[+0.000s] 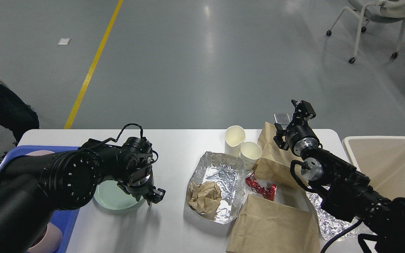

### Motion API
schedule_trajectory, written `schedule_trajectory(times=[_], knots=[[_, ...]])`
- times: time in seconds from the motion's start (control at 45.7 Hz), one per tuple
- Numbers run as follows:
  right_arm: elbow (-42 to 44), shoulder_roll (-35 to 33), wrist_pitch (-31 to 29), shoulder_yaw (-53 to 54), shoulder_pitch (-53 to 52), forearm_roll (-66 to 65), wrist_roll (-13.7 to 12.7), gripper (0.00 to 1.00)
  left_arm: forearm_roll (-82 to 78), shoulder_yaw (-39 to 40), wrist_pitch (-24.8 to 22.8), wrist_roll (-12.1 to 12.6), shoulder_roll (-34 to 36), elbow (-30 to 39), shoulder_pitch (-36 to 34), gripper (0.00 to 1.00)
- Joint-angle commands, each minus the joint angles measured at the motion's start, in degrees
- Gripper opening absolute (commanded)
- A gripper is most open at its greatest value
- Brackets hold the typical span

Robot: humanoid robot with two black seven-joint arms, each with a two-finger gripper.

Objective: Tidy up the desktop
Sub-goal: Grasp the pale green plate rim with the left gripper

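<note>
Head view, left claw (155,196) beside green plate (113,196), foil tray (220,172) on desktop (174,140)

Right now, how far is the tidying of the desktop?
Early, it seems. Maybe done: a pink dish sits in the blue tray. In hand: nothing visible; the left hand hangs beside the green plate, the right hand is raised. Left on the desktop: foil tray with crumpled paper, two cups, red wrapper, paper bags. The beige bin looks empty.
</note>
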State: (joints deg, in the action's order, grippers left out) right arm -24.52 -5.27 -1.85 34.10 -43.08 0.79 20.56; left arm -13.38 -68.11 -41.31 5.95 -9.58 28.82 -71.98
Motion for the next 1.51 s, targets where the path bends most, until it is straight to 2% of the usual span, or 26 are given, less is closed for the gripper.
schedule_trajectory(times=[0.0, 0.919, 1.182, 1.335, 1.488], knots=[[0.0, 0.0, 0.0, 0.0, 0.0, 0.0, 0.0, 1.0, 0.0, -0.1, 0.0, 0.0, 0.1, 0.0, 0.0, 0.34], [0.0, 0.0, 0.0, 0.0, 0.0, 0.0, 0.0, 1.0, 0.0, -0.6, -0.6, -0.1, 0.2, -0.9, 0.8, 0.34], [0.0, 0.0, 0.0, 0.0, -0.1, 0.0, 0.0, 1.0, 0.0, -0.9, -0.9, 0.0, 0.1, -1.0, 0.8, 0.23], [0.0, 0.0, 0.0, 0.0, 0.0, 0.0, 0.0, 1.0, 0.0, -0.9, -1.1, 0.0, 0.2, -0.9, 0.8, 0.14], [0.0, 0.0, 0.0, 0.0, 0.0, 0.0, 0.0, 1.0, 0.0, -0.9, -1.9, 0.6, 0.2, -1.7, 0.8, 0.11]])
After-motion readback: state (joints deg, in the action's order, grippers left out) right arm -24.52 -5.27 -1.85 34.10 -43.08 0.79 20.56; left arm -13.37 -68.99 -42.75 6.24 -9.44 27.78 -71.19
